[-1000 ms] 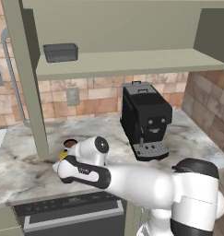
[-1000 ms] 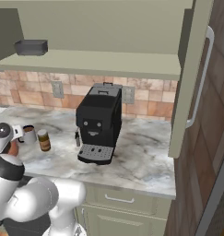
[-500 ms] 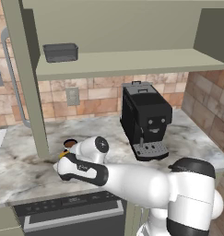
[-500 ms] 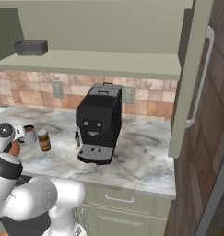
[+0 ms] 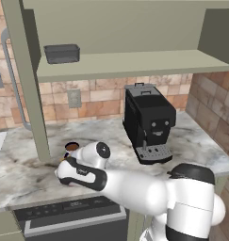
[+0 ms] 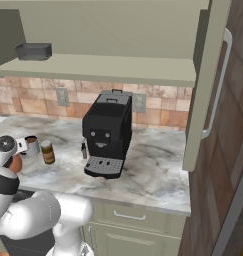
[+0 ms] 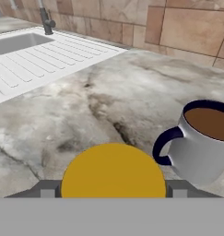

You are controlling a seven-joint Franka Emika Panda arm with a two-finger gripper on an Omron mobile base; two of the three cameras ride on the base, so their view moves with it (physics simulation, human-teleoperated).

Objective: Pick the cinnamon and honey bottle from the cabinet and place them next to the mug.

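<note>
Tool [image 7: 112, 196] is clamped on the honey bottle [image 7: 113, 170], low over the table [image 7: 85, 101] just beside the mug [image 7: 203, 138], probably to set it there; cinnamon [image 6: 47, 152] already stands near.

No readable text, label, brand, number or sign stands on anything in these pictures.

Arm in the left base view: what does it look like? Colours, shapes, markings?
The arm is glossy white, built of fat rounded links. A dark band rings the forearm, a dark collar rings the base joint, and a round grey disc caps the wrist joint. No cables or lettering are visible.
</note>
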